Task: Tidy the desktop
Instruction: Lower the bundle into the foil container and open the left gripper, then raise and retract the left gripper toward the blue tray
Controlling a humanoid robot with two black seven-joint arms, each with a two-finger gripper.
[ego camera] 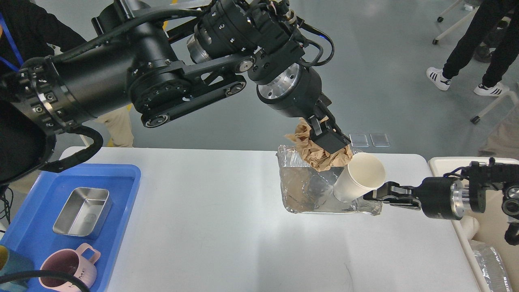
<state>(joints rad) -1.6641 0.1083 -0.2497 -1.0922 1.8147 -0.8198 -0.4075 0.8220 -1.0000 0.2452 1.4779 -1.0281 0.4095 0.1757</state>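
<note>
The white desktop (211, 227) fills the lower view. My left gripper (329, 142) is opening and letting go of a crumpled ball of brown paper (314, 152) above the far end of a crinkled foil tray (308, 190) on the desktop. My right gripper (375, 194) comes in from the right and is shut on the right end of the foil tray. A white paper cup (359, 176) lies tilted in the tray, its open mouth towards me, just above the right gripper's fingers.
A blue plastic tray (121, 178) at the left holds a steel box (83, 211) and a pink mug (69, 269). A cream-coloured bin (442, 164) stands off the right edge, with foil (492, 269) inside. People stand on the floor behind.
</note>
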